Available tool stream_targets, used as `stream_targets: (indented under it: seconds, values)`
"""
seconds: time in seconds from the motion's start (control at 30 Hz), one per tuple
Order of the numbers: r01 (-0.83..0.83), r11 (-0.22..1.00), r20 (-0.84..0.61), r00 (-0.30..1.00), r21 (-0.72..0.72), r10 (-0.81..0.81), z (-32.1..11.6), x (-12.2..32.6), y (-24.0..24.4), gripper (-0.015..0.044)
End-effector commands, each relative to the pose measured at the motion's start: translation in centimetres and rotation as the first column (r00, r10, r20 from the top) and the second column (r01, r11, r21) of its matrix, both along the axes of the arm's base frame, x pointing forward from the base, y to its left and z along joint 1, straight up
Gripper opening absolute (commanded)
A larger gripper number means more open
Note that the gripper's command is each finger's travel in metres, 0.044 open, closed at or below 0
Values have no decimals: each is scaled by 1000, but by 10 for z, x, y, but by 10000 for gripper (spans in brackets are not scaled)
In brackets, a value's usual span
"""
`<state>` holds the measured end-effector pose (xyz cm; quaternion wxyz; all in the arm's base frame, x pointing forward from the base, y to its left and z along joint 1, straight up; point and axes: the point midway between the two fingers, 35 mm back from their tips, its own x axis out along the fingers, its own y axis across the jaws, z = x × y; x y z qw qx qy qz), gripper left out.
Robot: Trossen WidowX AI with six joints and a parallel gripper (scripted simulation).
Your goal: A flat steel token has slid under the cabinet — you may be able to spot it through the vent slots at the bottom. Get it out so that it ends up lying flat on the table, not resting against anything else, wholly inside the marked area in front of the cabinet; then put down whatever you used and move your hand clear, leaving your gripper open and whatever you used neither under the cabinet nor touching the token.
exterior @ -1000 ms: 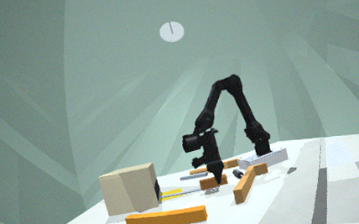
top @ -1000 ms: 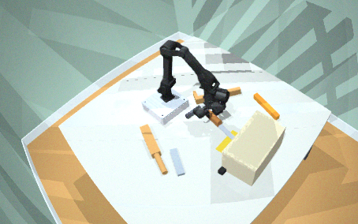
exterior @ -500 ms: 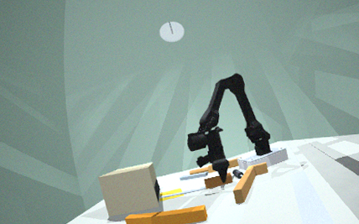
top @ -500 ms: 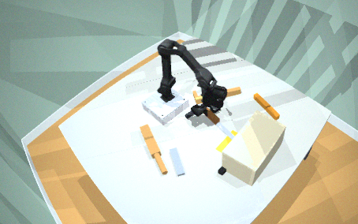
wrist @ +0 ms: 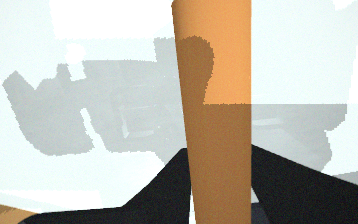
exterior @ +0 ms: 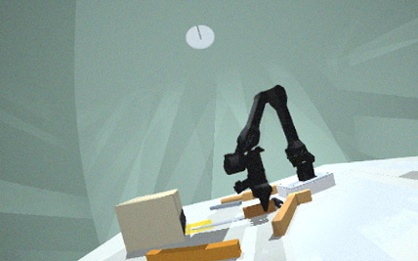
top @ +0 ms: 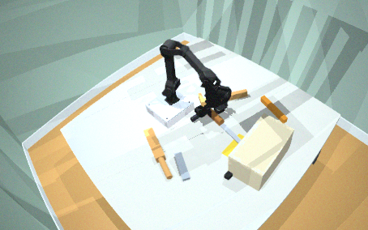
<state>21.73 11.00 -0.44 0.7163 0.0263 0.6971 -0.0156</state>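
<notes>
My gripper [top: 211, 114] [exterior: 266, 208] [wrist: 214, 152] is shut on the brown handle [top: 217, 117] [exterior: 252, 211] [wrist: 220, 90] of a tool, low over the table. The tool's thin grey blade [top: 231, 132] [exterior: 225, 222] points at the cabinet [top: 259, 147] [exterior: 152, 221] and crosses the yellow marked area [top: 229, 148] [exterior: 201, 223] at its front. Whether the blade's tip reaches under the cabinet cannot be told. The token cannot be made out in any view. The vent slots cannot be made out either.
A wooden paddle-shaped tool [top: 155, 146] and a flat grey bar [top: 181, 166] [exterior: 225, 205] lie to one side. An orange block [top: 273, 108] [exterior: 194, 253] lies beside the cabinet. An angled wooden piece [top: 239, 94] [exterior: 285, 216] lies behind the gripper. A small black block [top: 228, 175] is near the cabinet's corner.
</notes>
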Motion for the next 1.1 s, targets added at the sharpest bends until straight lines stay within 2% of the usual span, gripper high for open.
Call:
stream_targets:
  seconds: [0.0,1.07]
  values:
    - [-7,1000,0,1000,0,7,0,0,0,0]
    - [-253,967,0,967,-7,253,2,0,0,0]
